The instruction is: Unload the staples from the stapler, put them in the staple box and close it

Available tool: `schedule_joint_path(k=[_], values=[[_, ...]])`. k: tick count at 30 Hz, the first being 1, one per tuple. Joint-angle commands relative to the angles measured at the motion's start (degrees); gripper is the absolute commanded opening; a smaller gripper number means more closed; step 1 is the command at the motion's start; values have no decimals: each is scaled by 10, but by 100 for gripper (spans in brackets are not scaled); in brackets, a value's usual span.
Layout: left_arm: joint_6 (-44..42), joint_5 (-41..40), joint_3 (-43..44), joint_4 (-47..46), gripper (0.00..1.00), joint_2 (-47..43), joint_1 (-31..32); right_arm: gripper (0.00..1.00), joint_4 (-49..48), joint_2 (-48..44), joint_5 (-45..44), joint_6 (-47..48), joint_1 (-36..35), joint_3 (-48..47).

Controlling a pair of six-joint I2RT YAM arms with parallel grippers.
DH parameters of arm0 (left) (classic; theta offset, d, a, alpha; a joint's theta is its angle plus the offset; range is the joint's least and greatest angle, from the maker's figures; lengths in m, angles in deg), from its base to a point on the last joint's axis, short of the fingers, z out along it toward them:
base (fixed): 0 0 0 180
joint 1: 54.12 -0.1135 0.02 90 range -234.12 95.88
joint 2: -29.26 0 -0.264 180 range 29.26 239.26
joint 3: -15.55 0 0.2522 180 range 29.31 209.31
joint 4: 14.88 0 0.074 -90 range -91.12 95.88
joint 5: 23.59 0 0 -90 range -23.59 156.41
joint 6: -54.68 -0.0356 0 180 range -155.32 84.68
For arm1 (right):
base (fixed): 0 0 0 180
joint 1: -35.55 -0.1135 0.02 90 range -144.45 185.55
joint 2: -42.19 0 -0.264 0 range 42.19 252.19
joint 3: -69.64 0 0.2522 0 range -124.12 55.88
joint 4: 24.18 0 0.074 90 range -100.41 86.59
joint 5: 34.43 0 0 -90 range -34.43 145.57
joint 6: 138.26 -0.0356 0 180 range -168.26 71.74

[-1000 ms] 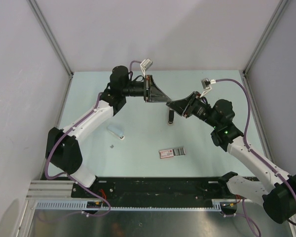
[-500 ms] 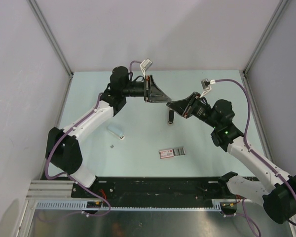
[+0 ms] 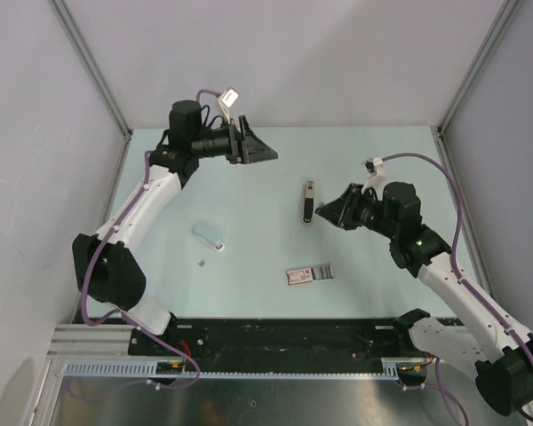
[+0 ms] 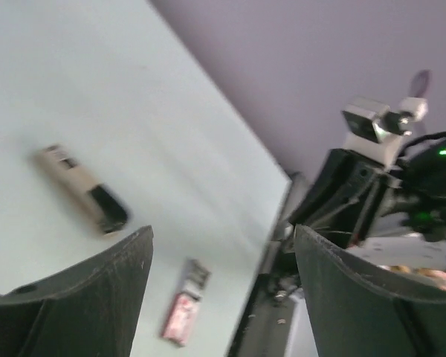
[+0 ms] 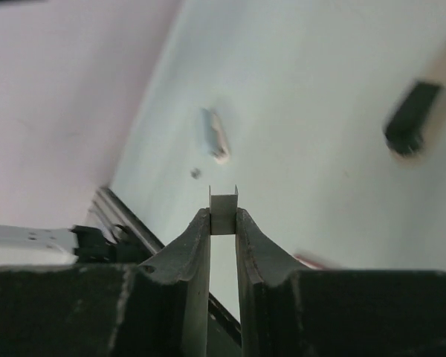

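Observation:
The stapler (image 3: 309, 202), slim with a black end and a pale body, lies on the table; it shows blurred in the left wrist view (image 4: 82, 190) and the right wrist view (image 5: 420, 111). My right gripper (image 3: 325, 213) hovers just right of its near end. In the right wrist view the right gripper (image 5: 223, 219) is shut on a short grey strip of staples (image 5: 224, 210), pinched at the fingertips. My left gripper (image 3: 259, 153) hangs well to the stapler's upper left. In the left wrist view the left gripper (image 4: 223, 245) is open and holds nothing.
A red-and-white box (image 3: 310, 274) lies near the front of the table, also seen from the left wrist (image 4: 183, 314). A small clear plastic piece (image 3: 208, 236) and a tiny grey bit (image 3: 202, 263) lie to the left. Walls enclose the table on three sides.
The left gripper has opened and swung back to the left, away from the stapler. The right gripper has drawn back to the right and toward the near edge, and has closed.

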Motion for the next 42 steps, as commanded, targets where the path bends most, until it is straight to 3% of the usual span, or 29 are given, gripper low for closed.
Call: schedule_joint_path(k=[1, 7, 14, 22, 42], values=[[-206, -129, 3, 148, 81, -3, -6, 0, 207, -5, -65, 87, -2, -26], [-303, -235, -58, 169, 81, -24, -2, 0, 349, 8, -217, 125, -79, -25], [-356, -283, -106, 171, 80, -42, 28, 0, 372, 58, -338, 88, -201, -21], [-370, -284, -111, 177, 80, -46, 50, 0, 316, 150, -371, 63, -235, -1], [-372, -275, -112, 180, 79, -48, 52, 0, 225, 211, -348, 99, -237, 40]])
